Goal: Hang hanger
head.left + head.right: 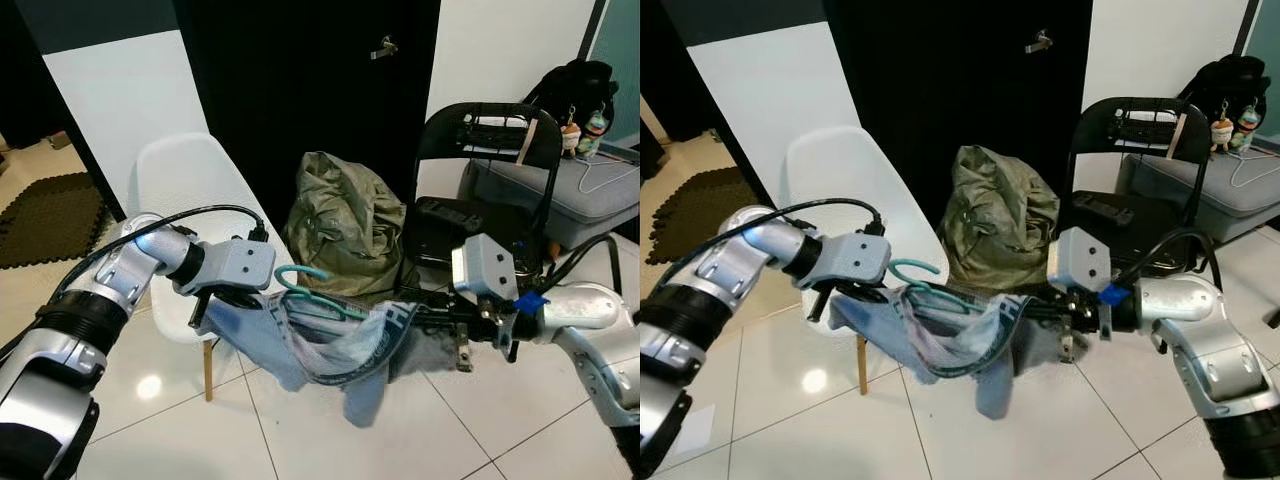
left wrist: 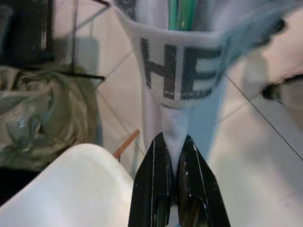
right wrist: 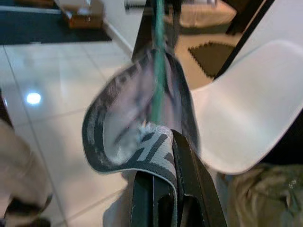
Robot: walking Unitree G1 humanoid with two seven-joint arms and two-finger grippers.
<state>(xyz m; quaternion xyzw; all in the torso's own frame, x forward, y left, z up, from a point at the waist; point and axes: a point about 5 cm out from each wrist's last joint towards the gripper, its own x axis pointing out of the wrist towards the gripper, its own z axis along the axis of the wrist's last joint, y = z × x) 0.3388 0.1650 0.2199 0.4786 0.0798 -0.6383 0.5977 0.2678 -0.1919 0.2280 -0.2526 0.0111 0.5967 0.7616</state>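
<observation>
Your left gripper (image 2: 173,156) and right gripper (image 3: 163,156) both pinch the limp, light garment (image 1: 300,345); grip its stretchy waistband (image 2: 182,71), while the hanger (image 1: 305,280) stays stiff.

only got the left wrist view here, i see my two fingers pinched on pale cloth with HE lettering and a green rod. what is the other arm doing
Observer: The right gripper is shut on the other side of the same garment, at its lettered waistband.
Operator: so the cloth is off the floor
Observer: Yes, it hangs stretched between the left gripper and the right one, above the tiles, one leg drooping down.
Operator: and that green rod
Observer: It is a teal hanger; its hook curls up out of the waistband near your left gripper.
Operator: whats behind it
Observer: A white chair on the left and an olive bag against a black door.
</observation>
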